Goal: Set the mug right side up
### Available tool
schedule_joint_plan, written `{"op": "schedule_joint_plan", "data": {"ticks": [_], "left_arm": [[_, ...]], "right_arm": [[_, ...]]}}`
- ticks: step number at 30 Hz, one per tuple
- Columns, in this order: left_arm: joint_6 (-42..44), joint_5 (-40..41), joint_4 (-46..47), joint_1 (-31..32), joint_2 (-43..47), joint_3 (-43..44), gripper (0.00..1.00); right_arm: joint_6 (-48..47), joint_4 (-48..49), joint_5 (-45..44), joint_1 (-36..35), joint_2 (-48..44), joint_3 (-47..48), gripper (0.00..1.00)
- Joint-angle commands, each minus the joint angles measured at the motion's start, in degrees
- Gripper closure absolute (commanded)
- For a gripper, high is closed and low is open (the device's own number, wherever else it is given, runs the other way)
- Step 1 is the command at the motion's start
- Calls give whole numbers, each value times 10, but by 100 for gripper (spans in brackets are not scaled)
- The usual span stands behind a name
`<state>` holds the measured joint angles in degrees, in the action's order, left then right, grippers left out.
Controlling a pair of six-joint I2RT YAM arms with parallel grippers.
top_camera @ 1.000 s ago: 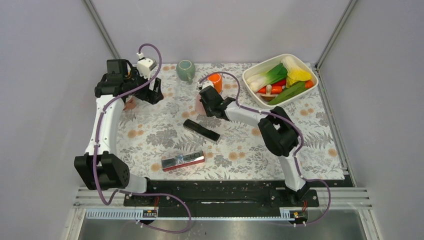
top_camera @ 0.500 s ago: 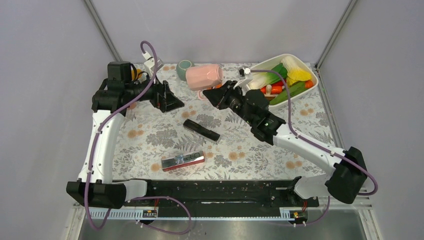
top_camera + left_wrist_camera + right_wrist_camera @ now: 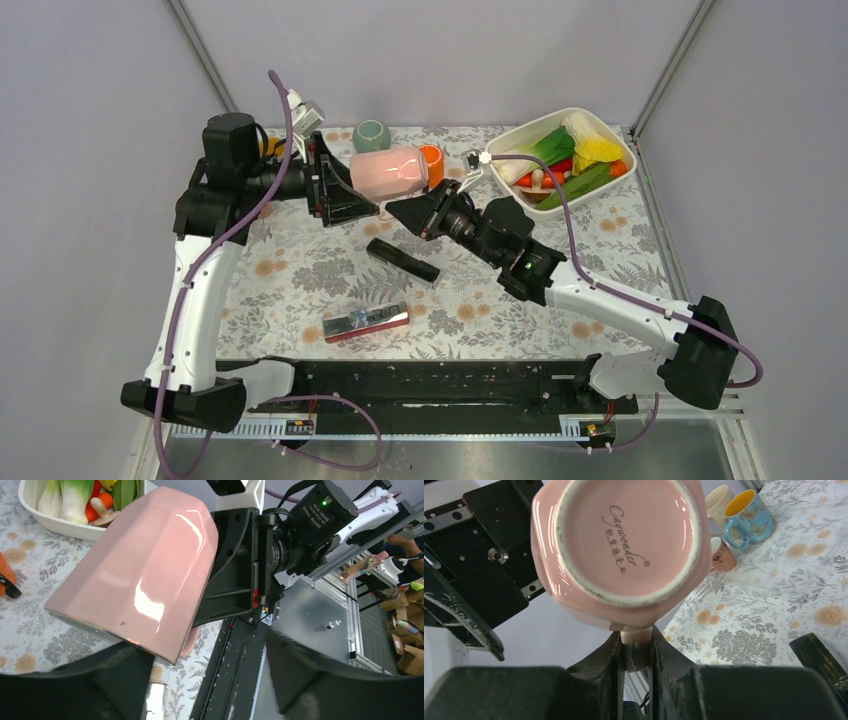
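Pink mug [image 3: 390, 172] hangs sideways above the mat [image 3: 300, 270], long axis roughly level. Right gripper [image 3: 636, 655] is pinched tight on the handle [image 3: 636, 639] (base faces that wrist). Left gripper [image 3: 345, 190] sits just beside the mouth end, fingers spread wide.

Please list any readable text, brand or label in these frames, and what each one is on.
"Caywonder" (script, spelling uncertain) with a ® mark: on the base of the pink mug.
Small characters beneath it: too small to read.
White print on the black camera housing: blurred, unreadable.
Silver-red packet: print too small to read.
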<state>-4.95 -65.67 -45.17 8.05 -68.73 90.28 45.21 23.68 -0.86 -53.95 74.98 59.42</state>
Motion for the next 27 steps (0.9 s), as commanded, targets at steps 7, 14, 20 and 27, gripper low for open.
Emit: {"op": "schedule_joint_plan", "data": {"ticks": [7, 14, 20, 27], "left_arm": [[-53, 58, 77, 43, 7, 24, 100], [91, 243, 10, 43, 24, -23, 100], [265, 446, -50, 43, -24, -29, 100], [371, 606, -108, -16, -251, 77, 100]], "right_arm": [[23, 68, 4, -29, -5, 35, 100], [24, 20, -22, -29, 16, 0, 17], [1, -45, -31, -29, 34, -26, 1], [-54, -97, -47, -29, 9, -54, 1]]}}
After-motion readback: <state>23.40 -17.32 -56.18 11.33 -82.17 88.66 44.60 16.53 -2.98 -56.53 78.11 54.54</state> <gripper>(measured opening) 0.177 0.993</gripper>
